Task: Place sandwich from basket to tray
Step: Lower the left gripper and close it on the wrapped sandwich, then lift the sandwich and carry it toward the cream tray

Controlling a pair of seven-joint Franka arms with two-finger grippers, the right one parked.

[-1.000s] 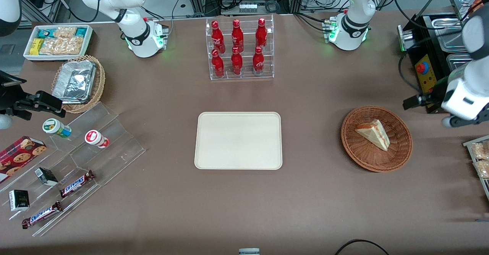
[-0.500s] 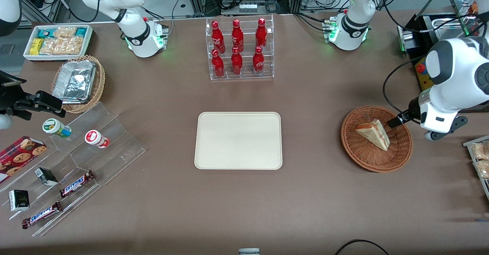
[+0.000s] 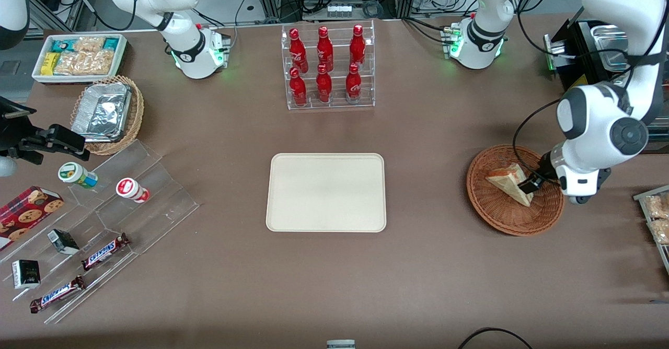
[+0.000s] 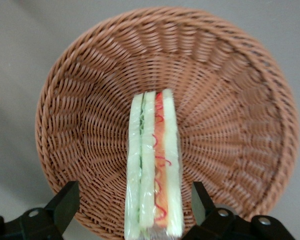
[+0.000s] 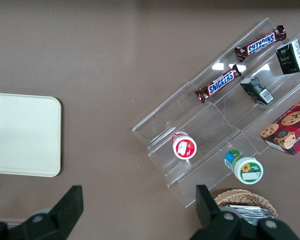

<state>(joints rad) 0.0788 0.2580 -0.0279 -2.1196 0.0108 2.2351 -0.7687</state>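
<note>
Brown table [image 3: 428, 265], wide, things spread over it. Left arm [image 3: 601, 124] reaches down over the working arm's end of the table.

Tray [image 3: 326, 192]: cream, rectangular, flat on the table at mid-table, nothing on it. Also seen from the right wrist view [image 5: 22, 135].

Basket [image 3: 502, 216]: round reddish-brown wicker, toward the working arm's end, well apart from the tray. In the left wrist view its woven bowl [image 4: 85, 115] fills most of the picture.

Bottle rack [image 3: 329, 67]: clear acrylic, six red bottles, farther from the front camera than the tray.

Sandwich [image 3: 508, 182]: pale triangular wedge lying in the basket, near its centre. Left wrist view shows the layered edge [image 4: 155, 170] face on, with green and red filling between pale bread, wrapped in clear film.

Gripper [image 3: 528, 186]: still well above the basket, at the end of the sandwich that is toward the working arm. In the left wrist view [image 4: 135, 210] the fingers stand apart, one finger [image 4: 65, 202] on each side of the sandwich edge, gap visible between each finger and the bread. Sandwich is still below them, not clamped.
</note>
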